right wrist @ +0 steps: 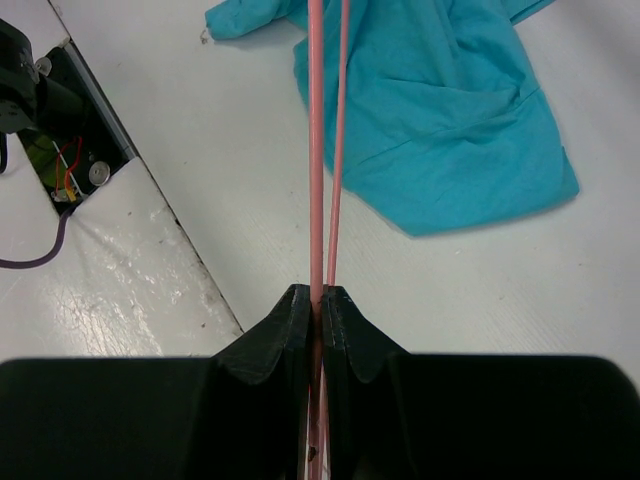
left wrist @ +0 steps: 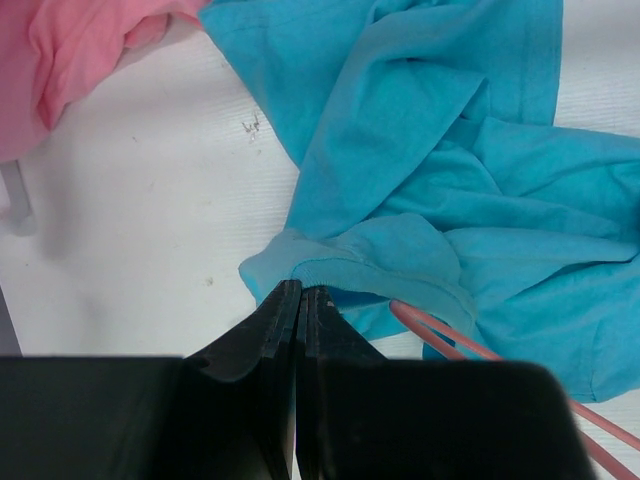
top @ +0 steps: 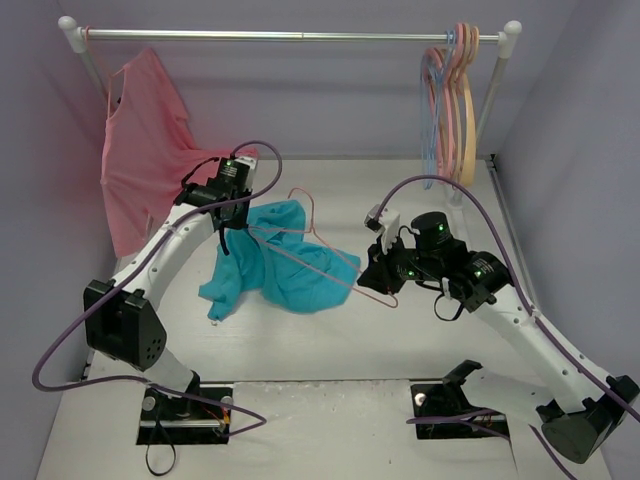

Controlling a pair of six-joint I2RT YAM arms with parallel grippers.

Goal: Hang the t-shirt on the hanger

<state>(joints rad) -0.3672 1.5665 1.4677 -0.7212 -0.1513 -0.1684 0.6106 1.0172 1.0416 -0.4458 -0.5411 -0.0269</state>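
Note:
The teal t-shirt (top: 285,262) lies crumpled on the white table left of centre, its upper edge lifted at my left gripper (top: 230,238). In the left wrist view the left gripper (left wrist: 301,288) is shut, and the t-shirt's (left wrist: 450,150) ribbed collar (left wrist: 340,262) sits pinched at its tips. The thin pink hanger (top: 345,280) runs from its hook near the shirt's top, over the cloth, out to the right. My right gripper (top: 378,282) is shut on the hanger's right end. In the right wrist view the right gripper (right wrist: 320,292) clamps the hanger's wires (right wrist: 316,150), which reach up to the t-shirt (right wrist: 450,110).
A larger pink garment (top: 140,150) hangs at the left end of the rail (top: 300,36), close behind the left arm, and shows again as the pink garment (left wrist: 60,60) in the left wrist view. Several spare hangers (top: 450,100) hang at the rail's right end.

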